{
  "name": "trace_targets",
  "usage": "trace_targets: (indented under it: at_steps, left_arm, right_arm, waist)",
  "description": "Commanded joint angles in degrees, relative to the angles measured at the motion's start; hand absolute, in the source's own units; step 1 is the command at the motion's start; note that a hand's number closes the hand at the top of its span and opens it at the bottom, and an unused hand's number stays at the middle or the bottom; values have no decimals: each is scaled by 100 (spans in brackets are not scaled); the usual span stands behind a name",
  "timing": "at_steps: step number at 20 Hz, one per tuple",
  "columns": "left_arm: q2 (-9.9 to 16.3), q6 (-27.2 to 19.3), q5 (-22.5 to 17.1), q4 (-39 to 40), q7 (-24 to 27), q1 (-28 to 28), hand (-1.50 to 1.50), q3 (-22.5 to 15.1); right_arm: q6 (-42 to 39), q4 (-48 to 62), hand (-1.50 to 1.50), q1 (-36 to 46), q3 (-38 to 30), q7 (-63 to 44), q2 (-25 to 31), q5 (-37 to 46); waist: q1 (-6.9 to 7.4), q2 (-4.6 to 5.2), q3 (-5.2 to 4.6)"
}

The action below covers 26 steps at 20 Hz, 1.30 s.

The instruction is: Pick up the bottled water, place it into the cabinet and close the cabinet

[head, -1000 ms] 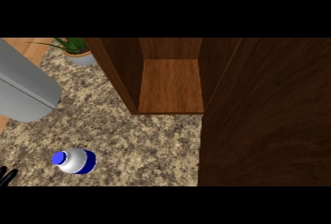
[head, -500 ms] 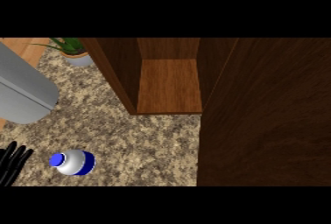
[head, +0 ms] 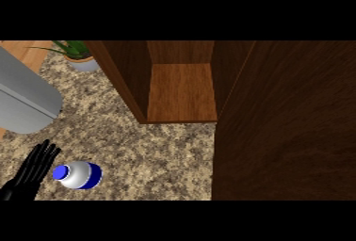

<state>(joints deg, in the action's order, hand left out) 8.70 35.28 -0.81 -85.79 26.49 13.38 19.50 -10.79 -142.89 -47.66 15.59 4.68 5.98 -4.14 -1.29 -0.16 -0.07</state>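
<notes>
Bottled water (head: 78, 175) stands on the speckled counter (head: 153, 155) near the lower left of the head view, seen from above: blue cap, white body, blue band. Its long axis appears roughly upright, tilted slightly toward the camera, so a sideways grasp around the body looks suitable.

Left hand (head: 33, 173) is positioned just beside the bottle, on its left side. The fingers (head: 46, 153) are straight and extended, pointing up and away from the robot; they hold nothing. The bottle lies directly to the right of the palm, with no visible contact.

Right hand does not show in the view, so the left hand is the nearer one.

Cabinet (head: 182, 89) stands open beyond the bottle, up and to the right, its wooden shelf exposed. Cabinet door (head: 285, 122) fills the right side.
</notes>
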Motion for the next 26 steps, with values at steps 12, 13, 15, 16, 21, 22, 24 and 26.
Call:
trace_targets:
  at_steps: [12,13,15,16,21,22,24,26]
  left_arm:
    - [576,-306,828,3702,2262,-1397,-150,-77]
    - [300,-525,900,3882,2046,-1638,-150,-232]
    - [669,137,753,4026,2339,-1392,-150,-266]
    - [498,-46,796,4064,2329,-1518,-150,-357]
    - [572,52,785,4622,2620,-1725,-150,-520]
    - [444,-87,823,4917,2729,-1884,-150,-557]
    - [325,-253,754,5050,2838,-2052,-150,-544]
    - [323,-309,552,5276,2791,-2238,150,-389]
  right_arm:
    - [-219,-387,-150,-552,-131,416,203,-280]
    - [-231,-444,-150,-938,252,573,132,10]
    - [-177,-629,-150,-828,265,400,160,-7]
    - [-157,-939,-150,-1093,463,391,171,141]
    - [-237,-758,-150,-1095,185,479,312,-190]
    - [-143,-519,-150,-872,-42,531,241,-233]
    - [-152,-657,-150,-906,54,443,277,-185]
    - [-331,-345,-150,-1008,-82,795,381,-179]
  waist:
    - [9,24,-5]
    - [-81,13,-10]
    - [-7,20,-12]
    - [-64,9,-18]
    - [-3,11,-7]
    - [-5,30,-10]
    - [8,37,-14]
    - [-21,20,-7]
